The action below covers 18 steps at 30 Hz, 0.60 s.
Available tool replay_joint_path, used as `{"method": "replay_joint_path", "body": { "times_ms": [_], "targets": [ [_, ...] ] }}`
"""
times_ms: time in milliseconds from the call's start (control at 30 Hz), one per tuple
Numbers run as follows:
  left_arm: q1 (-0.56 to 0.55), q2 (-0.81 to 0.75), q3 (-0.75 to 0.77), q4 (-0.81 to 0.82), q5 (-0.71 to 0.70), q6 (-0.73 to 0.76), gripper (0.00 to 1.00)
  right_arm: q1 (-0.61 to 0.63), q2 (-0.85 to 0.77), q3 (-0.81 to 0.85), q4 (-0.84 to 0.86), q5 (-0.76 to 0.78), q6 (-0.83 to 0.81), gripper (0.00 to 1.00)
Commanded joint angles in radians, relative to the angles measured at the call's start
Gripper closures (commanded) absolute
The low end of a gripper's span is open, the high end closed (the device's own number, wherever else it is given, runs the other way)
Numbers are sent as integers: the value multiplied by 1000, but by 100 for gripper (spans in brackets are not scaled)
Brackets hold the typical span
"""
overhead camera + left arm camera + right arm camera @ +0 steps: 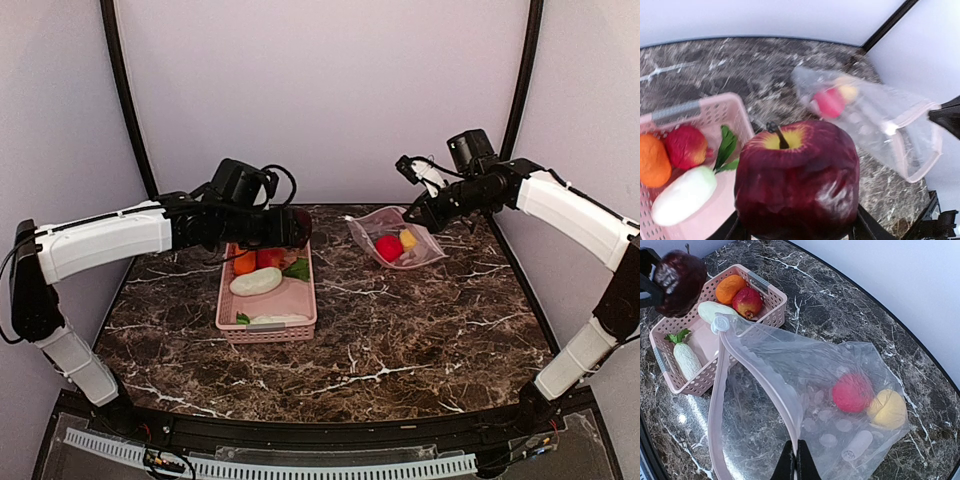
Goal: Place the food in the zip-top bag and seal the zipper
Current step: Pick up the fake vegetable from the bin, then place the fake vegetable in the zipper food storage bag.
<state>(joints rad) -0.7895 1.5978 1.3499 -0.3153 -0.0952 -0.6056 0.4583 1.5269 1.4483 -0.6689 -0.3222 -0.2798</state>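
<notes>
My left gripper [797,231] is shut on a dark purple-red toy apple [797,180], held in the air over the far right corner of the pink basket [265,327]. In the top view the apple [300,226] hangs over that corner. My right gripper [796,460] is shut on the bag's upper mouth edge and lifts it, so the mouth gapes toward the front of the table. The pinkish zipper [760,376] curves around that opening. A red piece [852,391] and a yellow piece [888,409] lie inside the bag.
The basket [670,371] holds an orange piece [730,287], a red fruit [747,301] and two white green-leafed vegetables [686,359]. Dark marble table [400,340] runs to black frame posts and pale walls at the back and sides.
</notes>
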Motion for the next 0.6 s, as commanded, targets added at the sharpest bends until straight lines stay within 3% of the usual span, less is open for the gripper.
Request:
{"method": "replay_joint_path", "body": {
  "times_ms": [0,133,333,567],
  "targets": [
    [-66,-45,39,210,60,118,52,9,-4,59,-19,-26,-7,100],
    [-135,-12,80,325,84,222,52,7,10,87,-38,-37,-4,100],
    [-198,89,135,461,151,222,52,9,24,100,-55,-33,-5,100],
    [-225,249,349,340,89,196,53,9,36,133,-78,-52,24,100]
  ]
}}
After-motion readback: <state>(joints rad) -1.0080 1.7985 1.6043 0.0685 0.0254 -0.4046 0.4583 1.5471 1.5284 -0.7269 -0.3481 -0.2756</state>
